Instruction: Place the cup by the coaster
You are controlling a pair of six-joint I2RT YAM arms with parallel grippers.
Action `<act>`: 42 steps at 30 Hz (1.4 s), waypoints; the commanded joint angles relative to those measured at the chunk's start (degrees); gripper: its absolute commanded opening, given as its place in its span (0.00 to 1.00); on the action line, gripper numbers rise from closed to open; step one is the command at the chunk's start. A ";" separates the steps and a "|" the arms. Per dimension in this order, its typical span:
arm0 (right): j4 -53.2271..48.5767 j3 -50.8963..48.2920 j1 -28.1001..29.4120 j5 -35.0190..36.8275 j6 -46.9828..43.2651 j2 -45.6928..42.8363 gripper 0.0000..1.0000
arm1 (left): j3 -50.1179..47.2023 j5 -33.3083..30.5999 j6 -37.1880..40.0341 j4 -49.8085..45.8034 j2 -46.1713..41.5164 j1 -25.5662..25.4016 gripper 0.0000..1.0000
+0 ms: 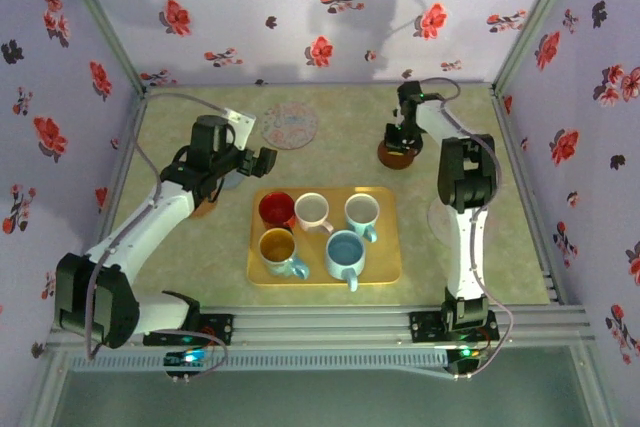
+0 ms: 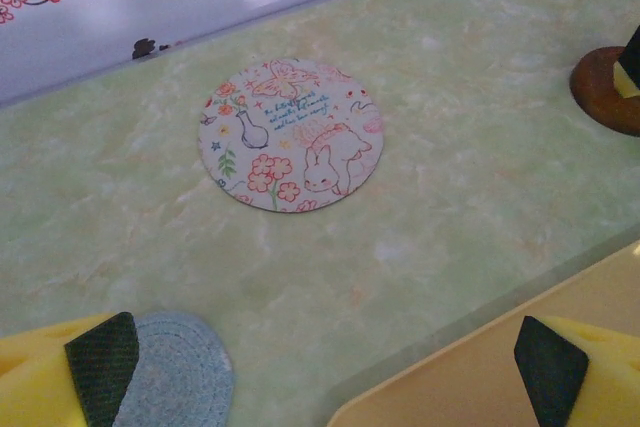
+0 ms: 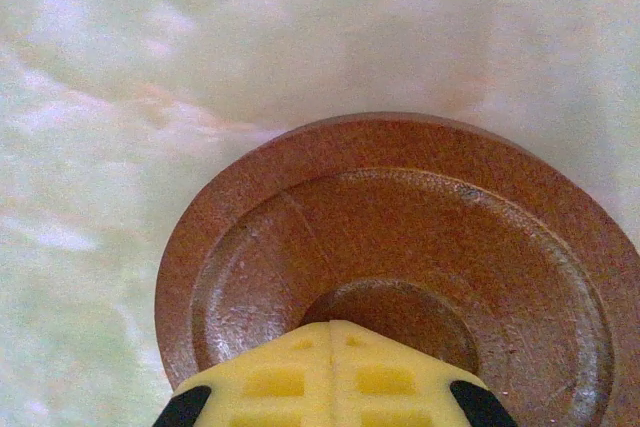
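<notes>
Table (image 1: pixel 450 247): yellow tray (image 1: pixel 385 265) sits centre, toward the near edge. It carries five cups, none picked up. Red cup (image 1: pixel 276 209), white cup (image 1: pixel 313 212) and pale cup (image 1: pixel 361 213) run along the tray's far edge. Yellow cup (image 1: pixel 278 247) and blue cup (image 1: pixel 345 250) run along its near edge. They are tightly packed.

At least three coasters:
- patterned coaster (image 2: pixel 291 134): near the far edge, left of centre
- brown coaster (image 3: pixel 400 247): toward the far right corner
- blue coaster (image 2: pixel 185 367): near the tray's far left corner

Left gripper (image 2: pixel 325 365): fingers spread wide, empty, hanging over the table by the tray's far left corner.

Right gripper (image 3: pixel 330 407): fingers pressed together, holding nothing, tip over the middle of the brown coaster. The wrist view doesn't show whether it touches or sits just above.

Risks:
- Spread jaws dropping into that cluster would likely clip a neighbouring cup or handle and tip it.
- The task names no cup and no coaster, so a wrong pick is easy.
- If brown is the target, the right arm blocks the spot. If its tip is pressing, pulling away could drag the coaster.
- A cup landing on a coaster's rim instead of beside it would rock.
</notes>
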 commanded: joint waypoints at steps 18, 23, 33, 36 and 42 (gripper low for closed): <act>-4.20 4.78 4.05 -3.48 1.58 5.01 0.00 | 5.84 -0.94 -3.14 -5.25 4.24 -0.37 0.99; -5.21 5.66 3.96 -1.57 0.99 3.76 0.03 | 7.90 -0.91 -3.69 -6.72 5.51 -0.40 0.99; -3.33 4.68 4.05 -0.53 0.39 -4.48 0.15 | 10.03 -1.46 -6.31 -5.04 5.77 -0.37 0.99; -0.03 1.61 4.00 -0.58 0.59 -9.36 0.23 | 11.30 -2.84 -7.47 -5.29 6.24 -0.45 0.99; 7.09 -7.38 4.11 1.00 -0.11 -20.41 0.41 | 17.19 -3.76 -10.23 -9.31 9.52 -0.49 0.99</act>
